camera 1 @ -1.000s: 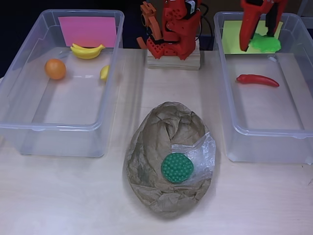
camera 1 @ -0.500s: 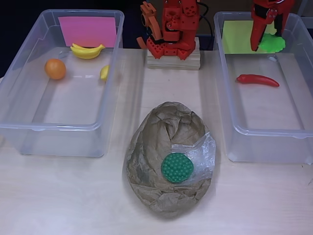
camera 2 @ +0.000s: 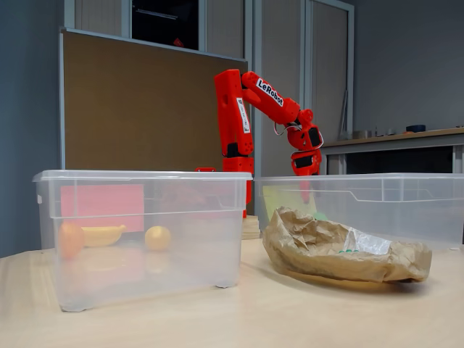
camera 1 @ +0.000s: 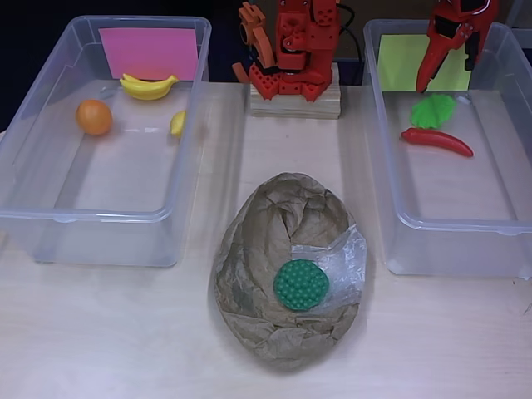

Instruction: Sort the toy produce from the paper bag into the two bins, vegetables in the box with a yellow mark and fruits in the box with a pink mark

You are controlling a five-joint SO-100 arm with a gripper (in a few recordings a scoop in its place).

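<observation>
The green leafy toy vegetable (camera 1: 434,110) now lies on the floor of the clear plastic bin with the yellow mark (camera 1: 402,218), just above the red toy chili pepper (camera 1: 437,140); half a second ago it hung at the red gripper (camera 1: 445,60) over the yellow paper. The chili has tilted slightly since. The gripper hovers above the leaf, over the bin's far end, its fingers spread and empty. Left of this bin, the crumpled brown paper bag (camera 1: 283,274) holds a round green bumpy toy (camera 1: 301,284); further left, the pink-marked bin (camera 1: 100,220) is unchanged.
</observation>
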